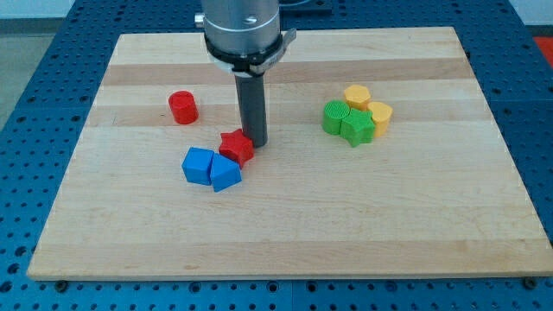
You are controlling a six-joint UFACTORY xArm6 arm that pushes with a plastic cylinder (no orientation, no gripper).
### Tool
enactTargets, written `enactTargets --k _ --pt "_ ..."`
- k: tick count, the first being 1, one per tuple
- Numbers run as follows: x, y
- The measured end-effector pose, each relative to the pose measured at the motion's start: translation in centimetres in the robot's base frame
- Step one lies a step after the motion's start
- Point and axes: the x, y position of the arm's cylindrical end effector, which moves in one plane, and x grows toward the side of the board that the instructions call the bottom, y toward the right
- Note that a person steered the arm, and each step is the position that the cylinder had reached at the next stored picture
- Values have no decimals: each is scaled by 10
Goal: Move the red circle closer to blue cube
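Observation:
The red circle point(183, 107), a short red cylinder, stands on the wooden board point(285, 225) at the upper left. The blue cube point(199, 164) lies below it and a little to the right, apart from it. A second blue block point(225, 174) with a pointed shape touches the cube's right side. A red star point(236, 147) sits just above these two, touching them. My tip point(256, 142) is right of the red star, touching or nearly touching it, and well to the right of and below the red circle.
A cluster stands at the right of the board: two green blocks point(337, 117) point(358, 128) and two yellow blocks point(356, 96) point(379, 115), all touching. The arm's grey body point(243, 30) hangs over the board's top edge.

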Motion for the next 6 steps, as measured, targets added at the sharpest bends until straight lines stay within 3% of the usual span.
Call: enactTargets --k 3,6 --pt "3 -9" --pt "-106 -31"
